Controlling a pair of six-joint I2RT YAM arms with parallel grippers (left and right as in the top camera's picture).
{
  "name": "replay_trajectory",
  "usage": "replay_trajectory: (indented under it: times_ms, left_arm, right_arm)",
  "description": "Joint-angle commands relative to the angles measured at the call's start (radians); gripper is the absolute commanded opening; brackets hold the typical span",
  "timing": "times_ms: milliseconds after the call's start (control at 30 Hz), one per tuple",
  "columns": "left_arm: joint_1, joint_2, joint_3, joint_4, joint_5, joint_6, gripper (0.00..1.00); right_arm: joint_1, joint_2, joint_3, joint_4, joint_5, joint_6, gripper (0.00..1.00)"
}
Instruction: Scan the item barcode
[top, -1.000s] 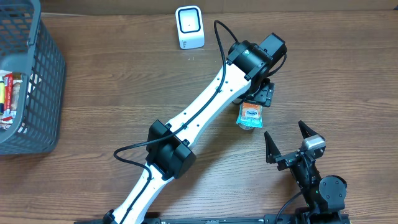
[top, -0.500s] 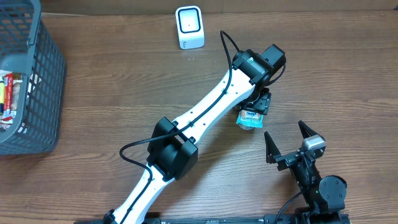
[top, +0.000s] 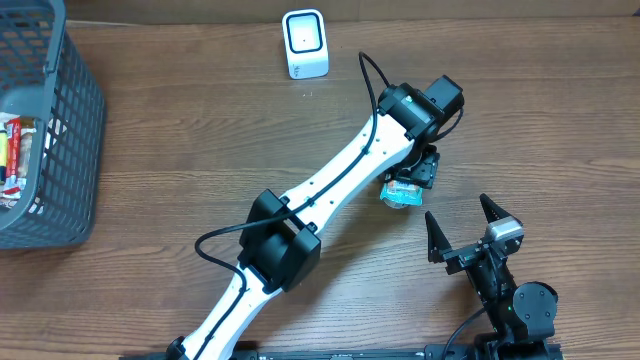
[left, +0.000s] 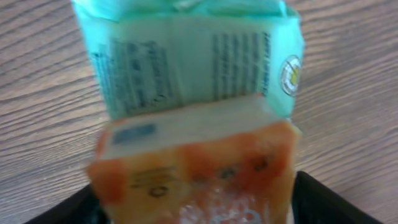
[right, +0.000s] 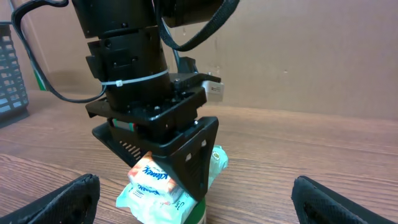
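Straddling the tissue packet (top: 400, 192), my left claw (top: 410, 178) is partly spread, with a finger on either side of it. I cannot tell whether the fingers pinch it or only flank it. The packet is teal and orange, its small print facing my wrist camera. It is right of centre on the counter (top: 180, 140), well apart from the white scanner (top: 305, 43) at the far edge. My right claw (top: 463, 228) is spread wide and holds nothing, near the packet. At the far left stands a grey basket (top: 75, 150) with a few colourful items (top: 10, 150) inside.
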Motion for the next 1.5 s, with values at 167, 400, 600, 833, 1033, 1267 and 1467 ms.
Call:
replay_trajectory:
  times_ms: [167, 400, 600, 833, 1033, 1267, 1467]
  left_arm:
    - [0.021, -0.023, 0.051, -0.028, 0.009, 0.027, 0.62]
    - [0.031, -0.025, 0.110, -0.067, 0.034, 0.027, 0.56]
    - [0.026, -0.024, 0.097, -0.063, 0.032, 0.027, 0.63]
    - [0.023, -0.024, 0.039, -0.049, 0.030, 0.027, 0.44]
    - [0.023, -0.024, 0.023, -0.035, 0.031, 0.027, 0.49]
    - [0.032, -0.028, 0.026, -0.031, 0.035, 0.054, 0.09]
    - [0.085, -0.056, 0.068, -0.074, 0.042, 0.078, 0.04]
  right_arm:
    - [-0.006, -0.008, -0.011, 0.005, 0.010, 0.007, 1.00]
    - [-0.006, -0.008, -0.011, 0.005, 0.010, 0.007, 1.00]
    - [-0.006, -0.008, -0.011, 0.005, 0.010, 0.007, 1.00]
    - [-0.006, -0.008, -0.011, 0.005, 0.010, 0.007, 1.00]
    - [-0.006, -0.008, -0.011, 0.005, 0.010, 0.007, 1.00]
    - [-0.006, -0.008, -0.011, 0.005, 0.010, 0.007, 1.00]
    - [-0.006, -0.008, -0.011, 0.005, 0.010, 0.007, 1.00]
